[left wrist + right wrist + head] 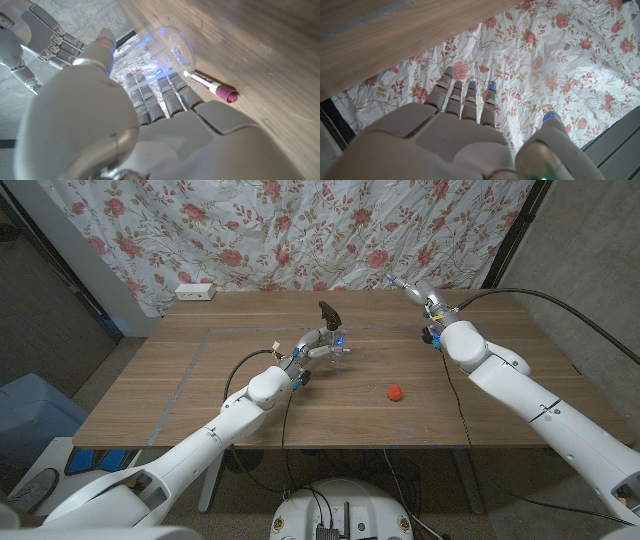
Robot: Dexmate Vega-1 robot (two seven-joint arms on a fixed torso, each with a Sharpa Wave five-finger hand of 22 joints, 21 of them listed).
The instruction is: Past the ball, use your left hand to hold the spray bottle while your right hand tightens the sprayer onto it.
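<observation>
Clear plastic is catching blue light where the left hand is wrapping its fingers around the bottle near the middle of the table. The bottle is standing upright in that grasp, with the black sprayer sticking up from its top. In the left wrist view the bottle's round transparent base is showing just past the fingertips, close against the wood. A marker with a white barrel and a magenta cap is lying on the table just beside it; printing is running along the barrel but is too small to read. No other writing is legible.

A small red ball is sitting on the wood nearer the robot and to the right of the bottle, apart from it.

The right hand is hovering at the table's far right edge, well apart from the bottle, grasping nothing. In the right wrist view its fingers are reaching out straight and side by side, the thumb set apart, toward a floral cloth hanging behind the table. A white power strip is lying at the far left corner.
</observation>
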